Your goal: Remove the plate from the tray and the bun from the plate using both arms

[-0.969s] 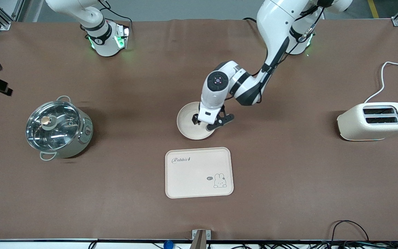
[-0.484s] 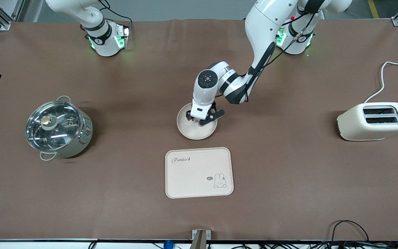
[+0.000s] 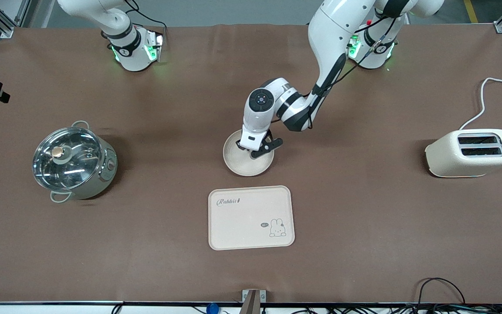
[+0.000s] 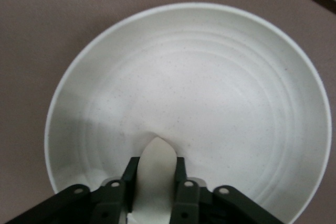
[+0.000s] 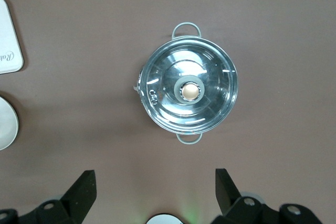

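The round cream plate (image 3: 243, 166) lies on the brown table, farther from the front camera than the rabbit tray. My left gripper (image 3: 251, 151) is low over the plate and shut on the bun. In the left wrist view the pale bun (image 4: 154, 153) sticks out between the black fingers (image 4: 180, 167) of the left gripper (image 4: 155, 164), its tip over the plate's (image 4: 220, 98) inner floor near the rim. I cannot tell whether the bun touches the plate. My right gripper (image 5: 155, 180) waits high over the table near the pot, open and empty.
The rectangular cream tray (image 3: 251, 217) with the rabbit drawing lies nearer the front camera than the plate. A lidded steel pot (image 3: 73, 159) stands toward the right arm's end and shows in the right wrist view (image 5: 188, 91). A cream toaster (image 3: 472, 152) stands toward the left arm's end.
My left gripper moved, open, from the plate's edge toward the right arm's end, over the plate's inside, then closed on the bun. The plate has not moved.
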Controlling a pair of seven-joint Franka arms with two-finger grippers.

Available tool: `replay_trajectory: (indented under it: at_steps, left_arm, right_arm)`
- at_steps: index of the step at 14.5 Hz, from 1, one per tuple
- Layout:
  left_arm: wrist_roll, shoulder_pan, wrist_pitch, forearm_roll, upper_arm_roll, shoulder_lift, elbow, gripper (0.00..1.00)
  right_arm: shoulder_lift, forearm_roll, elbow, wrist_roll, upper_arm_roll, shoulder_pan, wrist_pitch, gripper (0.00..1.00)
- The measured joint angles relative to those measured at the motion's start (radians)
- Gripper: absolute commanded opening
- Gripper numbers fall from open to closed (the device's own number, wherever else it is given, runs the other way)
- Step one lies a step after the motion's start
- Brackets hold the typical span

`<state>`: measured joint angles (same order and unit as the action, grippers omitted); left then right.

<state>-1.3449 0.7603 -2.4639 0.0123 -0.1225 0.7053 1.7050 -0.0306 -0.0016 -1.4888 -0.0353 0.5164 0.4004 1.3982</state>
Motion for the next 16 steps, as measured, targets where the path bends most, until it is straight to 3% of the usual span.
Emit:
replay_trajectory:
  at_steps: [2,4,6,9,13,15,16]
  left_arm:
    - [0.029,-0.018,0.093,0.000,0.016,-0.047,-0.020,0.20]
    - [0.098,-0.085,0.210,0.000,0.023,-0.135,-0.033,0.21]
    - [0.208,-0.198,0.329,-0.001,0.027,-0.225,-0.032,0.21]
    - [0.390,-0.400,0.373,-0.003,0.032,-0.270,-0.014,0.22]
    - [0.516,-0.594,0.298,-0.041,0.033,-0.181,0.000,0.26]
    - [0.536,-0.643,0.227,-0.046,0.033,-0.112,-0.001,0.37]
    - [0.541,-0.657,0.191,-0.047,0.033,-0.079,-0.001,0.51]
  right_arm:
    - [0.000,-0.001,0.000,0.000,-0.047,-0.033,0.002,1.00]
    - [0.000,-0.002,0.000,0.000,-0.214,-0.192,0.005,1.00]
    - [0.000,-0.003,0.000,0.000,-0.314,-0.288,0.005,1.00]
    - [0.000,-0.003,0.000,0.000,-0.335,-0.327,0.005,1.00]
    - [0.000,-0.003,0.000,0.000,-0.349,-0.335,0.006,1.00]
    - [0.001,-0.003,0.000,0.000,-0.358,-0.335,0.008,1.00]
    - [0.001,-0.003,0.000,0.000,-0.361,-0.335,0.009,1.00]
